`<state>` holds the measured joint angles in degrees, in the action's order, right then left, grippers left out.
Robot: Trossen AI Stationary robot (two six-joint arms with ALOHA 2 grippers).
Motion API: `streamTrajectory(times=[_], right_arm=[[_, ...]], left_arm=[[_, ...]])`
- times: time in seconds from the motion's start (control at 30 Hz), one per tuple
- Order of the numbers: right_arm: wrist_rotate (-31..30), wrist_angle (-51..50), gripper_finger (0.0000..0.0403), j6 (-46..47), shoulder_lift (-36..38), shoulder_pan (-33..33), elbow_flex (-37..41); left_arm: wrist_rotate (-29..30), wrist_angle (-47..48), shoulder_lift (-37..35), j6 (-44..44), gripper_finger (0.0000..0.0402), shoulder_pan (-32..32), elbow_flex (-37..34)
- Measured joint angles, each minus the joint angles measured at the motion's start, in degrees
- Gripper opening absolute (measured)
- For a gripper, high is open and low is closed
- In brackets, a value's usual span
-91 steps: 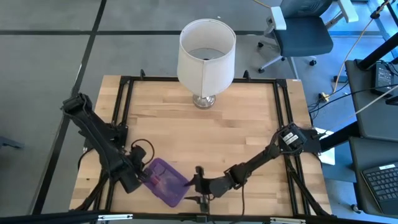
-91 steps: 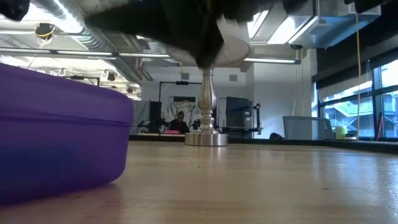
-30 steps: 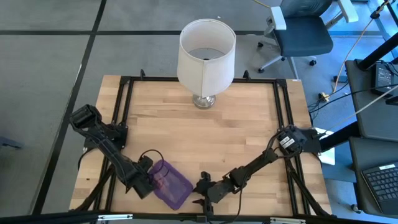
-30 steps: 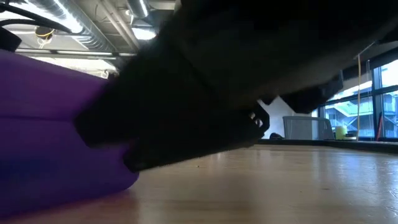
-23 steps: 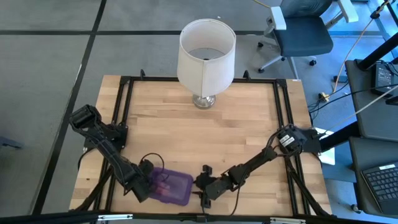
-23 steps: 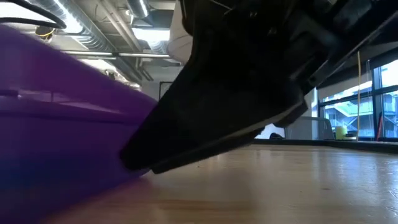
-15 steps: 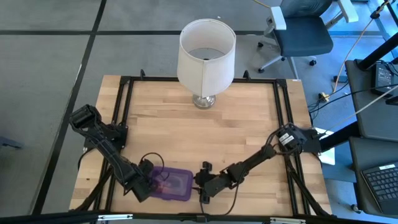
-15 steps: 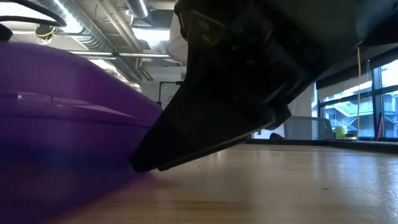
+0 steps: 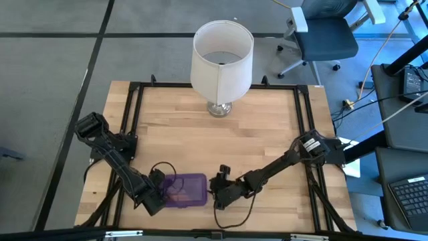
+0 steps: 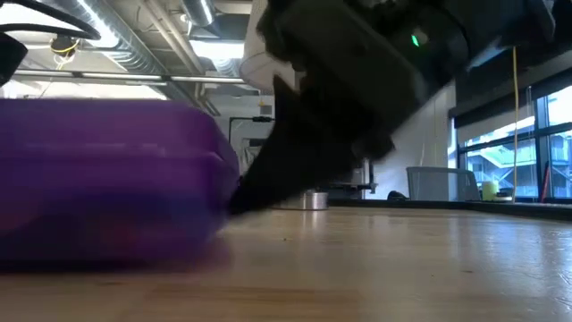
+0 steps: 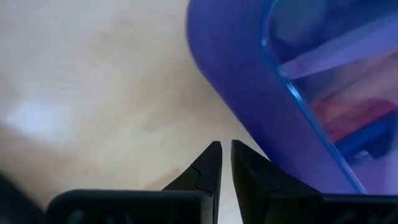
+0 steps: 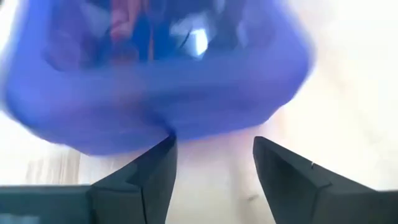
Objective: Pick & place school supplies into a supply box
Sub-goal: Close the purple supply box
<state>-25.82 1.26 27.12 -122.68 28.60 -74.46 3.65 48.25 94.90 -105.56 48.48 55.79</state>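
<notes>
My right gripper (image 12: 211,162) sits low on the table (image 9: 254,140) with its fingers spread apart and gripping nothing, one fingertip (image 12: 163,149) right up against the near end of the purple box (image 9: 182,190). My left gripper (image 11: 222,163) is at the box's other end with its fingers almost together, also gripping nothing, the box just beside them. The box lies flat, lid up, near the table's front edge between the two grippers, coloured supplies (image 12: 134,28) showing through its plastic.

Overhead camera faces straight down; low camera sits at surface (image 9: 254,144) level; all views share the supply box (image 9: 183,191).
</notes>
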Motion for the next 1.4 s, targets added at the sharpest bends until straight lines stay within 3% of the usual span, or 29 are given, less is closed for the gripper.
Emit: streamTrajectory(times=[0.13, 0.27, 0.43, 0.53, 0.67, 0.73, 0.83, 0.93, 1.17, 1.4], right_arm=[[-3.82, -1.9, 0.0215, -0.3, 3.34, 0.87, -0.24], [-3.61, -4.02, 0.0215, 0.87, 5.23, 1.6, -0.2], [-7.07, -8.7, 0.0215, 2.72, 7.53, 2.75, -0.2], [-10.39, -10.54, 0.0215, 4.19, 8.54, 3.6, -0.15], [-12.34, -10.26, 0.0215, 5.79, 9.29, 4.31, -0.15], [-12.3, -10.49, 0.0215, 6.91, 9.23, 4.56, -0.12], [-12.29, -10.78, 0.0215, 8.3, 9.23, 4.72, -0.11], [-12.25, -11.05, 0.0215, 8.5, 9.12, 4.83, -0.07], [-12.09, -10.6, 0.0215, 8.83, 9.12, 4.83, -0.07], [-10.12, -10.36, 0.0215, 9.94, 9.1, 4.83, -0.04]], left_arm=[[-0.09, 5.43, -2.32, -2.21, 0.0031, 0.84, 0.02], [0.04, 6.84, -6.51, -3.23, 0.0032, 2.05, 0.02], [5.34, 7.27, -13.58, -4.06, 0.0031, 3.27, 0.4], [17.86, 6.79, -17.71, 0.52, 0.0031, 4.13, 1.66], [43.09, 0.46, -20.97, 16.3, 0.0031, 5.51, 1.99], [48.12, -4.58, -20.94, 26.04, 0.0031, 6.45, 1.6], [47.19, -12.0, -19.29, 36.58, 0.0031, 6.75, 0.15], [44.2, -16.89, -16.56, 41.54, 0.0031, 6.27, -1.02], [33.7, -17.2, -8.91, 38.34, 0.0031, 3.03, -1.11], [23.28, -17.18, -5.62, 38.37, 0.0031, -1.51, -1.13]])
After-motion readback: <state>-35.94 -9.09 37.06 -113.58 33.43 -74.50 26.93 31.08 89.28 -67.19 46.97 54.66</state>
